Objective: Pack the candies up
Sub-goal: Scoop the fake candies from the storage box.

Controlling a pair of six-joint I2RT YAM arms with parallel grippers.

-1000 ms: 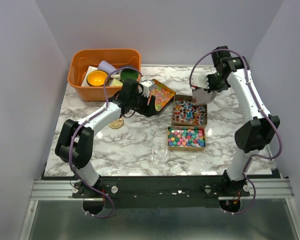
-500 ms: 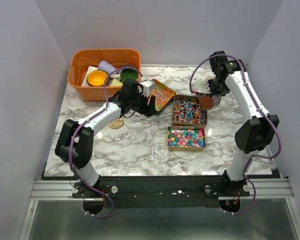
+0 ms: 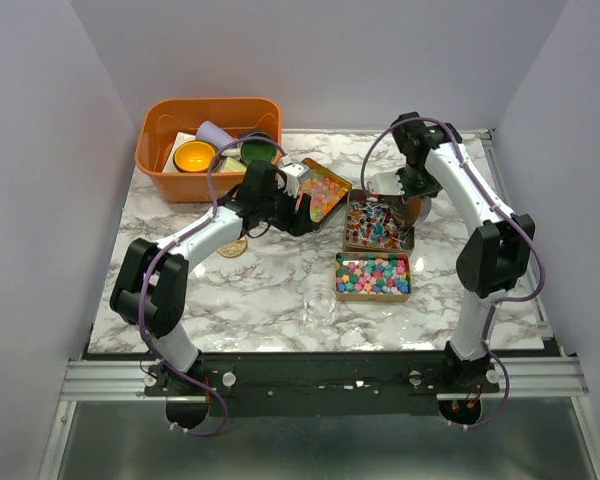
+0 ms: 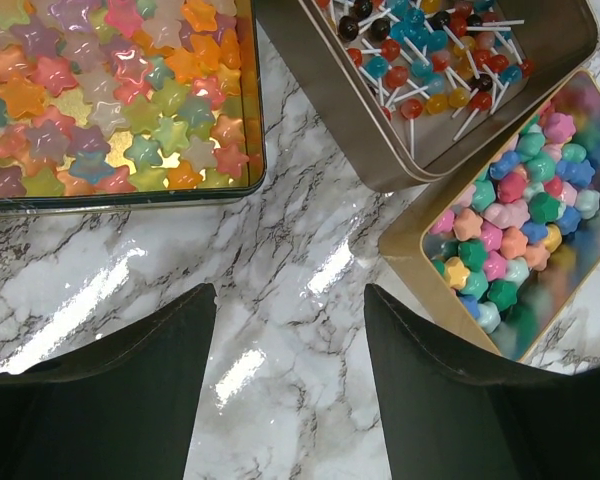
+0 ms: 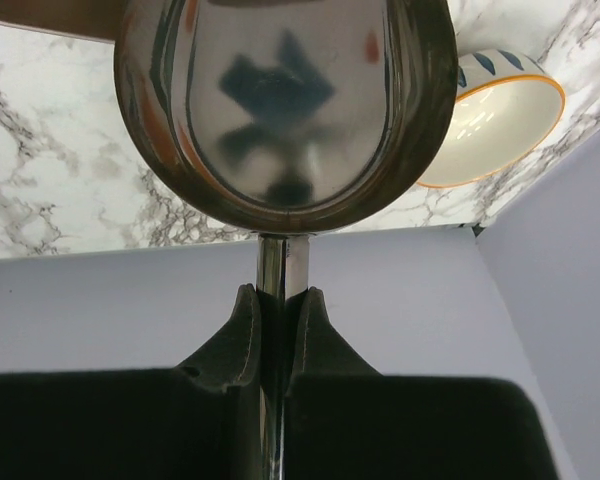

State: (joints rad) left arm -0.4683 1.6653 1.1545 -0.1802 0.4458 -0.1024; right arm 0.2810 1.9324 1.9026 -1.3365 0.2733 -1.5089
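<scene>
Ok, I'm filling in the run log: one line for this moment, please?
left gripper open over table | right gripper shut on scoop by lollipop tin | candies in open tins

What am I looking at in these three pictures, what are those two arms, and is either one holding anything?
Those are two robot arms bolted at the table's near edge. The wide picture is from a camera above and behind them; the other two are from cameras on each wrist, looking past that arm's own tool. On the marble table sit three open tins of candies: pastel stars, tiny lollipops and bright sweets, plus a clear cup, a gold lid and an orange bin. The left tool is open, hovering over bare marble. The right tool is shut on the handle of a metal spoon, near a patterned bowl.
</scene>
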